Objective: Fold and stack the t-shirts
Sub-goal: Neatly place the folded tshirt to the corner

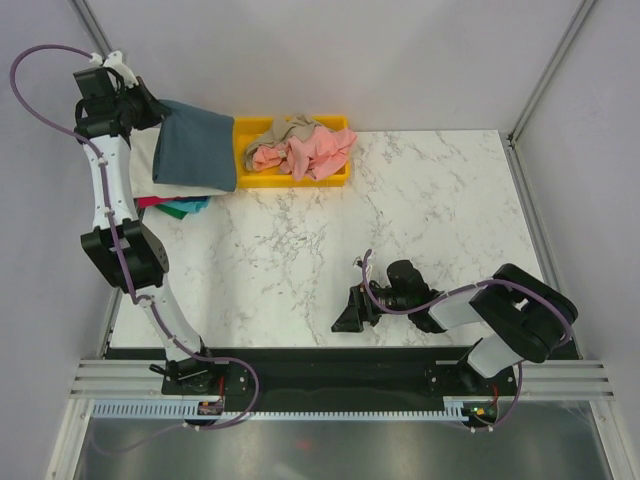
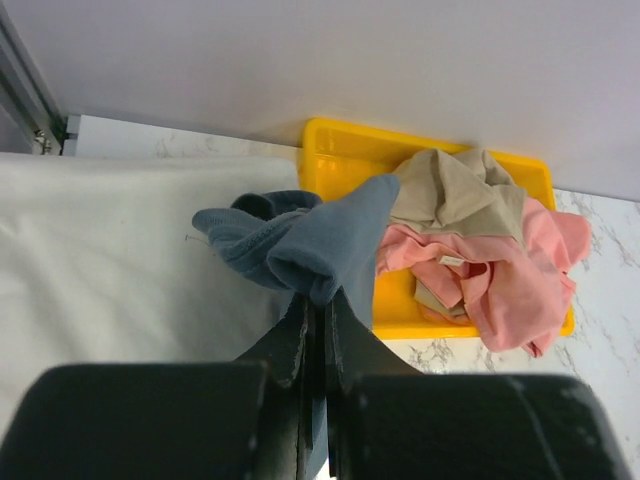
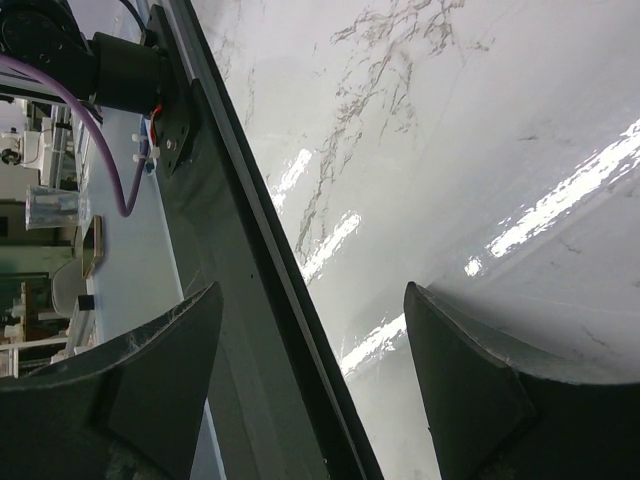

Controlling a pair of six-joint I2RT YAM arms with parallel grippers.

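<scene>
the blue shirt (image 1: 195,148) is a slate-coloured, soft cotton piece folded into a rough rectangle with a smooth, matte face. it hangs above the far left corner of the counter (image 1: 420,220), just beside the bin (image 1: 290,182). the left gripper (image 1: 150,108) is clamped on its left edge. in the left wrist view the black fingers are pressed together on a bunched, wrinkled fold of the blue cloth, which puffs out above the jaws in thick rolls.

under it lies a white shirt (image 2: 120,260), spread flat and nearly creaseless. slivers of a teal shirt (image 1: 192,207) and a red shirt (image 1: 150,201) stick out from beneath the blue one along the near edge.

the bin is yellow, hard glossy plastic, rectangular, set against the far edge. a pink shirt (image 1: 312,155) and a tan shirt (image 1: 295,128) are crumpled together inside, the pink one spilling over the rim.

the counter is polished white marble with grey veins and bright glare streaks.

the right gripper (image 1: 348,312) rests low near the near edge, its dark fingers spread apart with nothing between them.
</scene>
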